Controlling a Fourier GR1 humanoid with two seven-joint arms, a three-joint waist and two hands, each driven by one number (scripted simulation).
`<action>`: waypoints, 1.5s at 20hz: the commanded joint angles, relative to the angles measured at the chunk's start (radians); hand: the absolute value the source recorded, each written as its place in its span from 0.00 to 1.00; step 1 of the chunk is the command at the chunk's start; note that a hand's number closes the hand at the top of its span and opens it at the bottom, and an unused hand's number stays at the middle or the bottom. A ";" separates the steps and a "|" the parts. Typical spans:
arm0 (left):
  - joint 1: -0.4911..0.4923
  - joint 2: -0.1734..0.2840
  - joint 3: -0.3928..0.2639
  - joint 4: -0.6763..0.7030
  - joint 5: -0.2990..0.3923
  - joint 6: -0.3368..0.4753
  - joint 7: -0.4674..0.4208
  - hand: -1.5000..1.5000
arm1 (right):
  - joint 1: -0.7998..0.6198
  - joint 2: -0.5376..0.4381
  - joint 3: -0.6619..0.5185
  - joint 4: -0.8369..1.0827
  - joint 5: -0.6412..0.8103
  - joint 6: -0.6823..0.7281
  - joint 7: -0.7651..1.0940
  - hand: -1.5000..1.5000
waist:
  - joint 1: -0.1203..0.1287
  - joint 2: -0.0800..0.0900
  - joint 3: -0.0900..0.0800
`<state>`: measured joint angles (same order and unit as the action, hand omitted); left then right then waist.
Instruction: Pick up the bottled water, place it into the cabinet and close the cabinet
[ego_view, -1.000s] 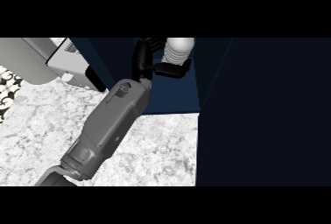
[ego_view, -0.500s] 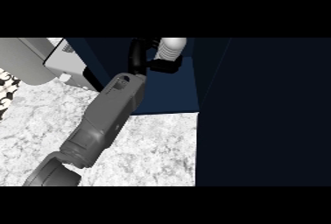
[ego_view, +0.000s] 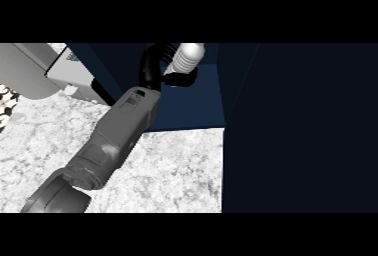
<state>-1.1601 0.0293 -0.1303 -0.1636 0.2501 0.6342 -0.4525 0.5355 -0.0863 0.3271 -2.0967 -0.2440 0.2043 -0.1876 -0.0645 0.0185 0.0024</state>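
My hand (ego_view: 156, 64) was curled round the bottle (ego_view: 186, 58) of water, up inside the dark blue cabinet (ego_view: 184, 107). The bottle was pale and ribbed, tilted, with its top cut off by the edge of view; my thumb pinched it from below. No label or writing could be read on it. My grey forearm (ego_view: 118, 132) ran up from the lower left across the speckled white counter (ego_view: 177, 170). The cabinet's open door (ego_view: 303, 130) stood as a dark panel on the right. A grey appliance (ego_view: 44, 75) sat at the upper left, its small markings too faint to read.
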 joint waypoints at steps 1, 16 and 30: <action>-0.011 0.036 -0.011 0.067 -0.035 0.053 -0.010 1.00 | -0.010 -0.013 -0.013 -0.023 -0.018 0.007 0.011 0.00 | -0.008 0.009 -0.003; 0.012 0.032 0.024 0.107 -0.027 0.095 -0.028 0.00 | -0.011 -0.013 -0.016 0.000 -0.031 0.020 -0.015 0.00 | -0.003 0.008 -0.003; 0.097 0.081 0.143 -0.087 0.076 -0.284 -0.250 0.00 | 0.012 -0.007 -0.012 -0.019 0.015 -0.021 -0.025 0.00 | 0.044 -0.012 -0.003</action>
<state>-1.1244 0.0129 -0.0140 -0.2144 0.3073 0.4680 -0.6555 0.5440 -0.0941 0.3247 -2.0994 -0.2333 0.2008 -0.2212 -0.0530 0.0152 0.0046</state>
